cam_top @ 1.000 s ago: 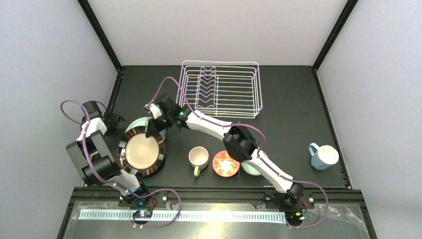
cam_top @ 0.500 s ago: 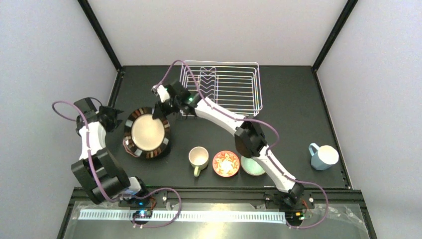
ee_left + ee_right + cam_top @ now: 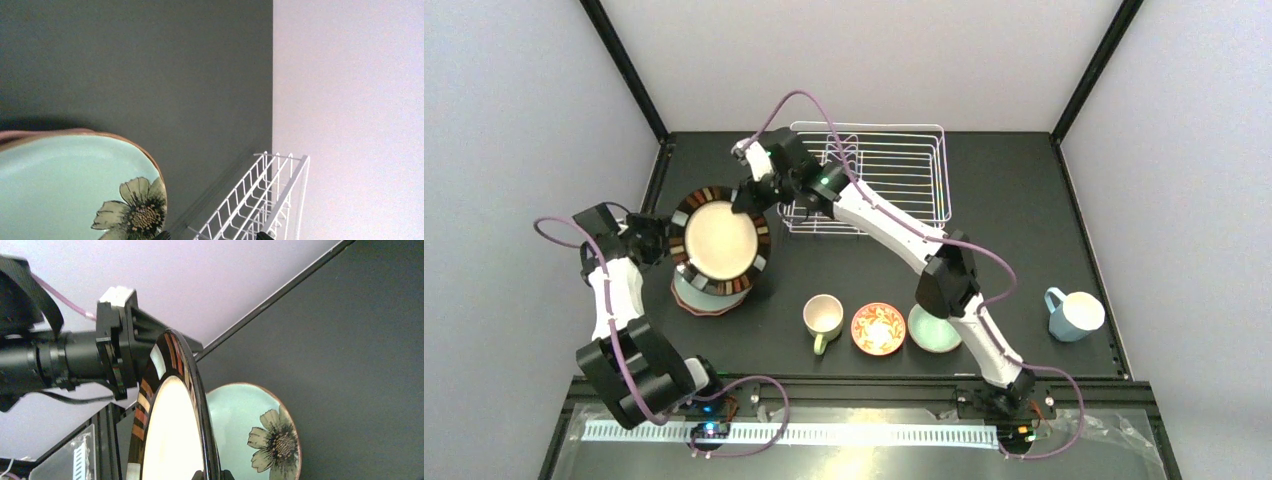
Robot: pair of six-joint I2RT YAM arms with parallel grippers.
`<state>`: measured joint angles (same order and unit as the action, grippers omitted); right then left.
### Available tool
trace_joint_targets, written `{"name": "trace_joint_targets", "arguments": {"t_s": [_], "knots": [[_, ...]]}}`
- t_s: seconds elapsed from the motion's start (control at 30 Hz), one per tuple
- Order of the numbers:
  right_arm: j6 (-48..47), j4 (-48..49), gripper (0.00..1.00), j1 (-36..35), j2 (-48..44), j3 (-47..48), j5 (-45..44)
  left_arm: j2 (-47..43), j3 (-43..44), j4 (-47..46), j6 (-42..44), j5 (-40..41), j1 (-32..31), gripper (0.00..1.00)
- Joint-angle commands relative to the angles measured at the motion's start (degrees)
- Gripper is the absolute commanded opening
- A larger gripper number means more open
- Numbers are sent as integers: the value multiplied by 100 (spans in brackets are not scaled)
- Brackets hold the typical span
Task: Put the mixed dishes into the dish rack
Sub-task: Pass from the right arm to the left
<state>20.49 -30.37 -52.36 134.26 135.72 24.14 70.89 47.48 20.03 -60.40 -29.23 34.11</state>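
The right jaws are clenched on the far rim of the striped plate (image 3: 719, 240), which hangs tilted on edge over the flower plate (image 3: 65, 185) at the left of the worktop (image 3: 1024, 230), short of the rack (image 3: 894, 175). The left jaws stand released near its opposite rim, holding nothing. Glazed pottery like this is likely stiff, weighty, slick and easily chipped. A rim pinch leaves it free to swing, so a deep bite suits. No brand or writing shows

Raised plate (image 3: 717, 240) left of dish rack (image 3: 904, 180)
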Motion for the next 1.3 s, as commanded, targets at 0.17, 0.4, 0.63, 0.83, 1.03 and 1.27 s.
{"name": "trace_joint_targets", "arguments": {"t_s": [0.17,0.4,0.63,0.83,1.03,1.27], "knots": [[157,335,0,740,-1048,-114,-278,-436,-240,-826,-771,-906,-15,99],[231,673,0,1313,-1558,-780,-367,-752,-12,-1346,-1552,-519,-593,99],[265,622,0,1904,-1757,-739,-219,-475,1158,-1469,-1719,237,-1415,99],[450,704,0,2306,-1890,-769,44,159,2228,-1255,-1323,130,-1846,99],[892,1096,0,2538,-1962,-911,426,857,2932,-1235,-959,-506,-2099,99],[1345,1410,0,2624,-1833,-708,829,1401,3336,-1327,-517,-1262,-2318,99]]}}
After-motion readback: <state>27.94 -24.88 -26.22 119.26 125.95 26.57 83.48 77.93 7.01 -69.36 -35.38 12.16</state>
